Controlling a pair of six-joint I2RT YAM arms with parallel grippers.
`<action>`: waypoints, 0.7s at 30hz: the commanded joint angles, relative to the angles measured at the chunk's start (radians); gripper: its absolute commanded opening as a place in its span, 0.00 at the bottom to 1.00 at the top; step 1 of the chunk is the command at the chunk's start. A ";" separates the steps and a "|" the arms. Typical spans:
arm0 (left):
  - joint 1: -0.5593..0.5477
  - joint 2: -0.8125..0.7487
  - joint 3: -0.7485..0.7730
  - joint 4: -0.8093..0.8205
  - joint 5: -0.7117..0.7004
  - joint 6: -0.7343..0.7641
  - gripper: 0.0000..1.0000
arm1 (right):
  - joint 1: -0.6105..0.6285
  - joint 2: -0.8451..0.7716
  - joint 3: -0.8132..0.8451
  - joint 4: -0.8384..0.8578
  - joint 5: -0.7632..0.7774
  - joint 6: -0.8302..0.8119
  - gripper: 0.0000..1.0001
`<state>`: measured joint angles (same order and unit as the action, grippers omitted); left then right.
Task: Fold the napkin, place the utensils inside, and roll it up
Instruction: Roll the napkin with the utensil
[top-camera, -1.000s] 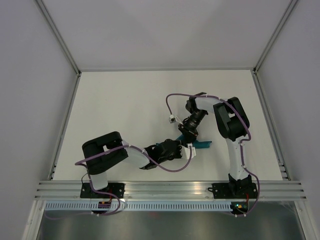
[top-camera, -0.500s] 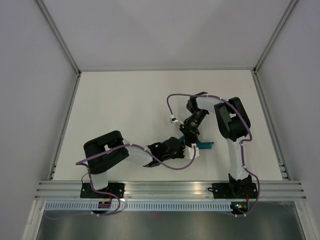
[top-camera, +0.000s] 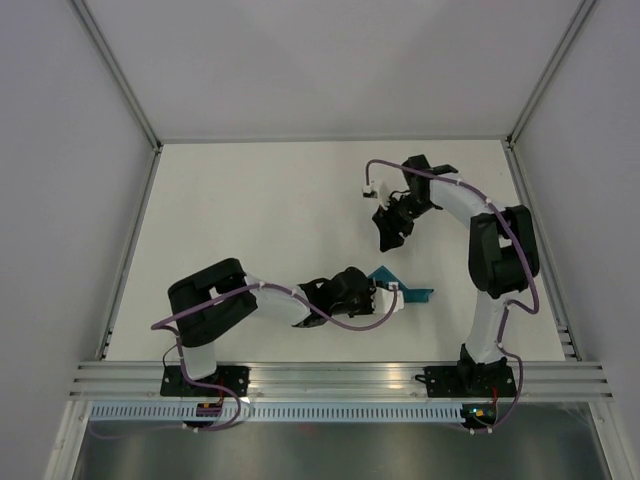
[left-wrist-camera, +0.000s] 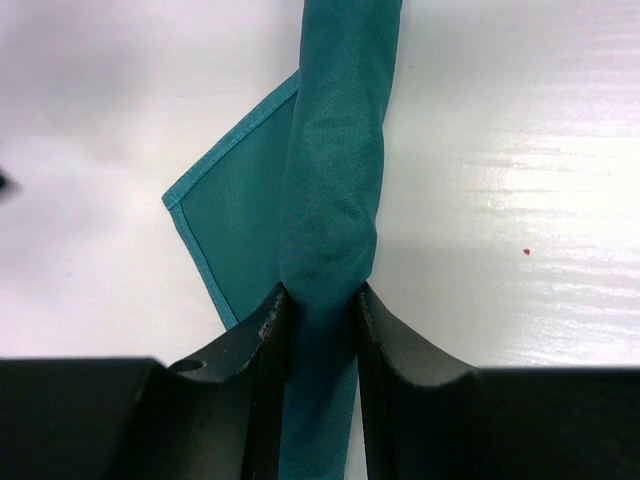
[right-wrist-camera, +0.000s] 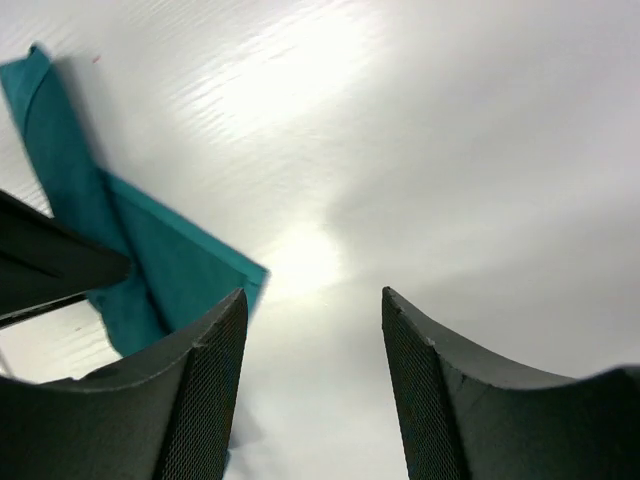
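The teal napkin (left-wrist-camera: 335, 200) lies rolled into a narrow tube on the white table, with one loose triangular corner (left-wrist-camera: 235, 220) sticking out at its back. My left gripper (left-wrist-camera: 322, 305) is shut on the middle of the roll. In the top view the napkin (top-camera: 405, 292) pokes out to the right of the left gripper (top-camera: 382, 293). My right gripper (top-camera: 387, 238) hovers farther back, open and empty, apart from the cloth. Its wrist view shows the napkin (right-wrist-camera: 150, 260) at the left beyond the open fingers (right-wrist-camera: 205, 390). The utensils are hidden.
A metal frame rail (top-camera: 340, 375) runs along the table's near edge and grey walls close the sides and back. The left arm's purple cable (top-camera: 350, 322) loops just in front of the roll.
My right gripper has let go of the roll, opened wide and pulled back, away from the napkin. The left gripper has closed on the roll and shifted slightly right.
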<state>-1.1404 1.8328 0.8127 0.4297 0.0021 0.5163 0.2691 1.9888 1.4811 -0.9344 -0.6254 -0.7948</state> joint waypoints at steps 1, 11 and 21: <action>0.031 0.057 0.052 -0.224 0.127 -0.130 0.02 | -0.096 -0.181 -0.059 0.192 0.000 0.150 0.62; 0.131 0.132 0.224 -0.477 0.318 -0.271 0.02 | -0.263 -0.623 -0.361 0.353 -0.033 0.175 0.64; 0.261 0.273 0.394 -0.698 0.608 -0.346 0.02 | -0.258 -0.895 -0.622 0.145 -0.149 -0.202 0.68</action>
<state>-0.9100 2.0106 1.2087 -0.0391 0.5167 0.2382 0.0086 1.1229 0.9054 -0.7040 -0.7040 -0.8139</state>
